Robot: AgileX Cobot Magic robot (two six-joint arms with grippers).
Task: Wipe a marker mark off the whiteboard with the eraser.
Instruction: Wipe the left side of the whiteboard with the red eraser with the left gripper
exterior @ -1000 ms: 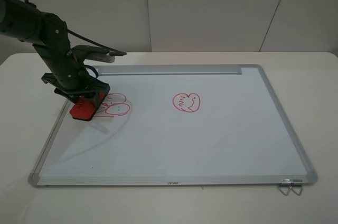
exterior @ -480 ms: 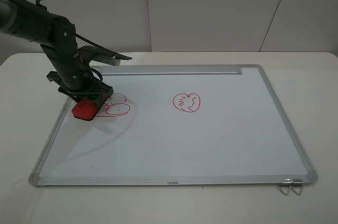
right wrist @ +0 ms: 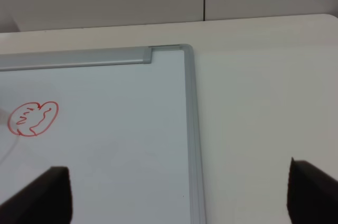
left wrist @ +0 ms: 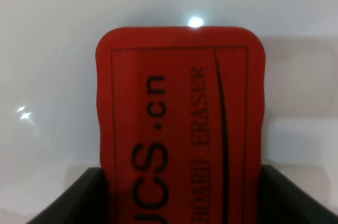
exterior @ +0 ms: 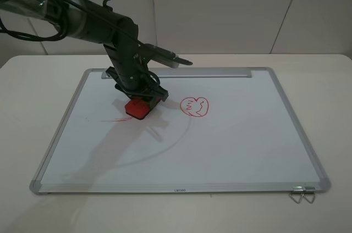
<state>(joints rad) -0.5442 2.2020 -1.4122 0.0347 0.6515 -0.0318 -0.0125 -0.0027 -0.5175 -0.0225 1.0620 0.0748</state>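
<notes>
The whiteboard [exterior: 231,145] lies flat on the table. My left gripper [exterior: 137,96] is shut on the red eraser [exterior: 137,109], pressing it onto the board just left of the red heart-shaped scribble [exterior: 194,106]. In the left wrist view the eraser [left wrist: 179,123] fills the middle, its dark lettering facing up between the jaws. Where the oval marker mark was, only a thin red streak [exterior: 114,118] and a tiny fleck [exterior: 86,117] show. My right gripper [right wrist: 182,192] is open, facing the board's right part [right wrist: 116,145] from clear of it, and is out of the high view.
A silver tray strip [exterior: 181,72] runs along the board's far edge. A metal clip [exterior: 302,193] sticks out at the near right corner. White table [exterior: 330,79] surrounds the board, with a wall behind. The heart scribble [right wrist: 33,119] also shows in the right wrist view.
My left gripper has swept the eraser to the right across the oval cluster, from the board's left edge to beside the heart. The ovals are gone, leaving a faint red streak.
</notes>
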